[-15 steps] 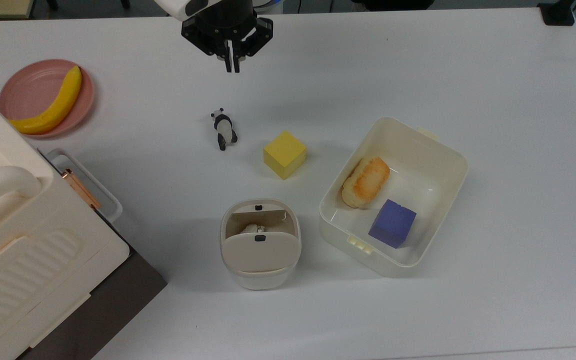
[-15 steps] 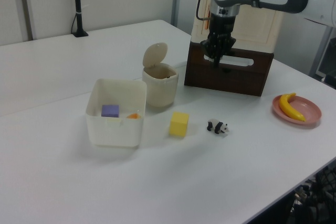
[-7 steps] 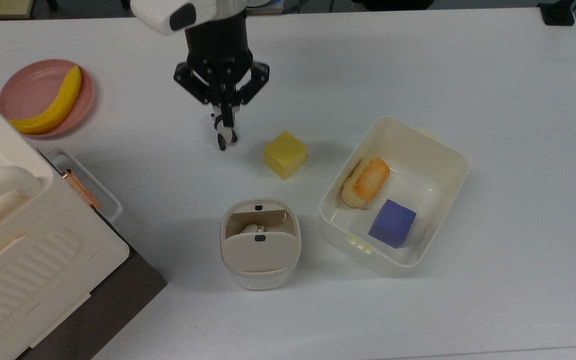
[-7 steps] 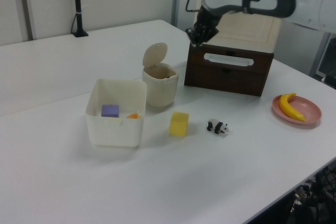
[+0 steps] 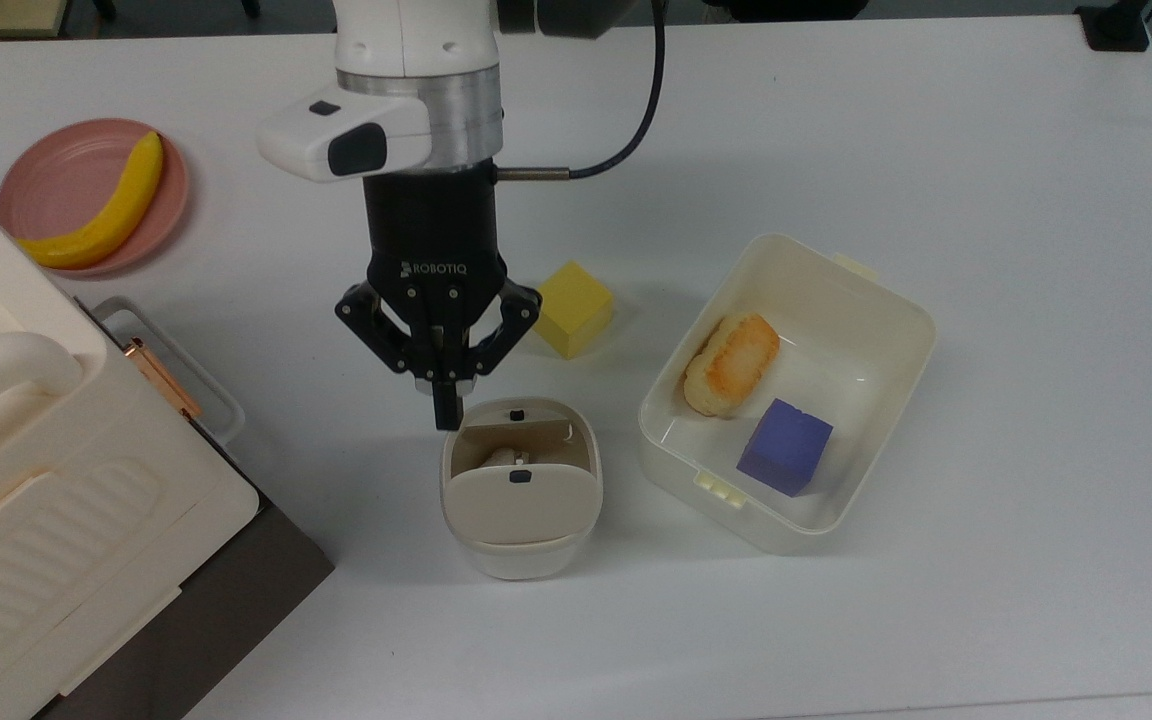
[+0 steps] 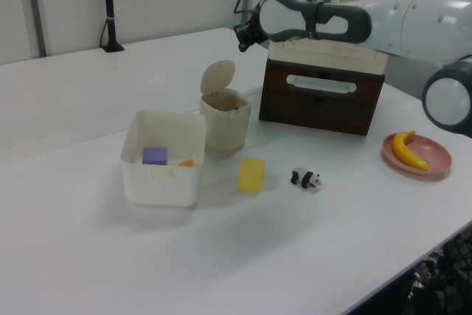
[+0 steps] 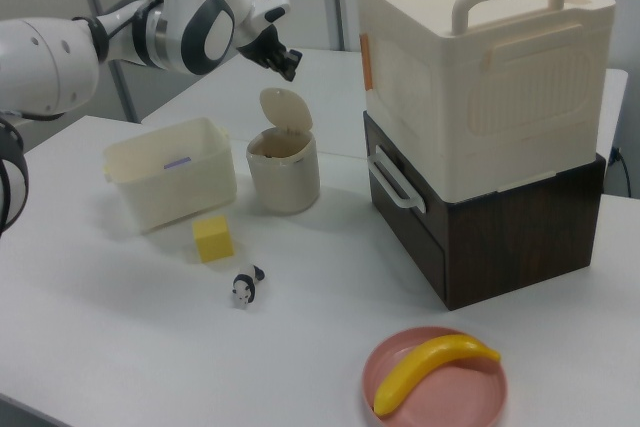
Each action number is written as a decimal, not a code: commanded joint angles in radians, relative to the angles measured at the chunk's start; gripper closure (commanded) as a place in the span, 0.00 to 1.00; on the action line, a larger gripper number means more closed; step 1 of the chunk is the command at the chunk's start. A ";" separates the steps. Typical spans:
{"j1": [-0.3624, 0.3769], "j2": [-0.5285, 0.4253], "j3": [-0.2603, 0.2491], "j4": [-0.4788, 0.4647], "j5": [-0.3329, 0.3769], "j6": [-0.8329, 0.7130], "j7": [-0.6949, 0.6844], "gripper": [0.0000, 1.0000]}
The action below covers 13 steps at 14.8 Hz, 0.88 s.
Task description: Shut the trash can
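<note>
In the top view we see the trash can [image 5: 520, 488] standing a little below the centre of the white table [image 5: 986, 180], its beige lid [image 5: 521, 497] swung up and open, so that we look into the bin and at some pale rubbish inside. The gripper [image 5: 447, 408] hangs at about 11 o'clock from the can, its fingertips pressed together with nothing between them, just off the can's rim. At 3 o'clock from the can sits the cream tub [image 5: 789, 390], with a bread roll [image 5: 731, 362] and a purple cube [image 5: 784, 446] in it. A yellow cube [image 5: 572, 308] lies at 1 o'clock from the can, partly behind the gripper. At 10 o'clock, well apart, a banana [image 5: 101, 209] rests on a pink plate [image 5: 56, 180]. The ribbed cream appliance [image 5: 46, 520] fills the 8 o'clock corner.

In the left view we find the can [image 6: 225, 118] near the centre, lid [image 6: 218, 77] standing upright. The gripper [image 6: 245, 35] hovers at 1 o'clock from the lid, clear of it; here we cannot tell how the fingers stand. The tub [image 6: 164, 157] is at 8 o'clock from the can, the yellow cube [image 6: 251, 174] at 5 o'clock, and a toy panda [image 6: 305, 178] at 4 o'clock.

In the right view we see the can [image 7: 283, 169] with its lid [image 7: 285, 109] raised, and the gripper [image 7: 284, 61] at 12 o'clock above the lid, not touching it. The panda [image 7: 246, 287] lies at 6 o'clock from the can, near the yellow cube [image 7: 213, 239].
</note>
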 commanded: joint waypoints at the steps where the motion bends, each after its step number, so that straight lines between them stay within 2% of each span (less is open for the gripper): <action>1: 0.016 0.079 -0.009 0.059 -0.017 0.091 0.066 1.00; 4: 0.034 0.120 -0.009 0.086 -0.050 0.116 0.099 1.00; 9: 0.039 0.120 -0.005 0.077 -0.072 0.102 0.123 1.00; 13: 0.039 0.113 -0.004 0.059 -0.067 -0.051 0.097 1.00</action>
